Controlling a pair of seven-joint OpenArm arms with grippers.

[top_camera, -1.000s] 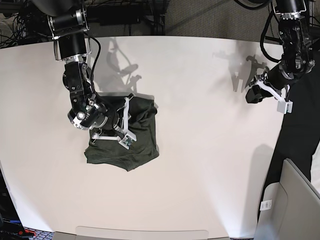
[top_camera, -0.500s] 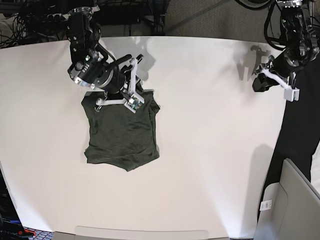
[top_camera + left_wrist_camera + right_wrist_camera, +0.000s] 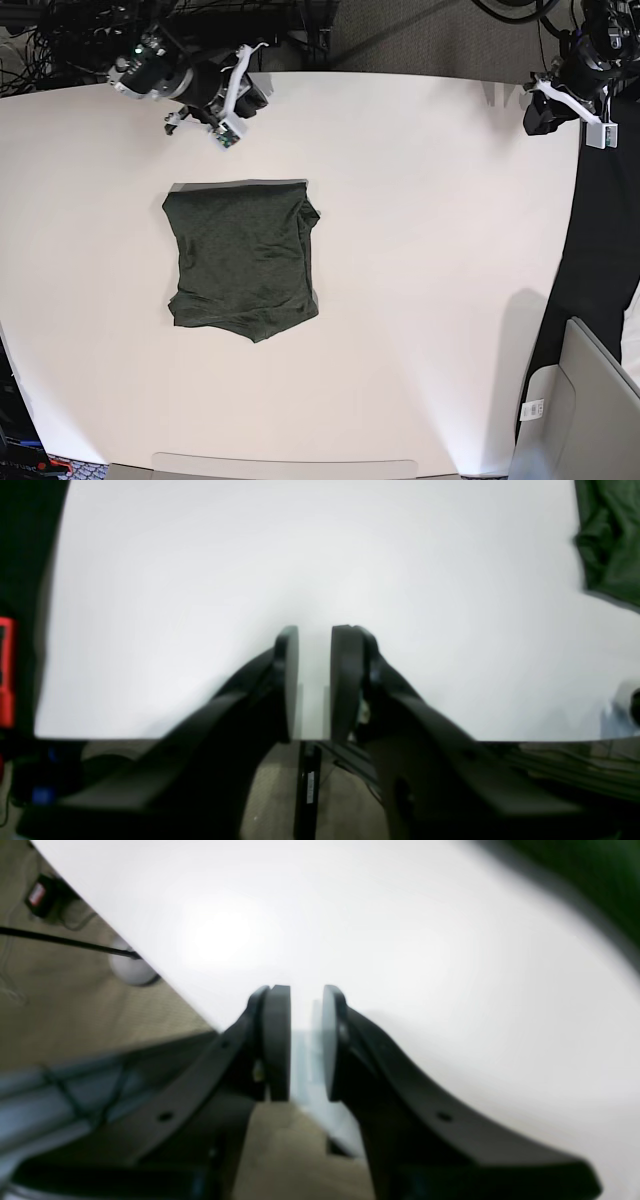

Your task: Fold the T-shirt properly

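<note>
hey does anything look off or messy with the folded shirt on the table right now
Mostly tidy. The T-shirt lies folded on the white table, but its bottom edge is uneven and a fold bulges along its right side. Both claws are clear of it.

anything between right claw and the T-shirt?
Nothing. The base view shows only bare white table between the right claw and the folded T-shirt; the claw holds nothing.

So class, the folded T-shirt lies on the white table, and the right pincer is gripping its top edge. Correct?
Not quite. The T-shirt does lie folded on the white table, but the right pincer grips nothing; the base view shows it apart from the shirt, near the table's far edge.
</note>
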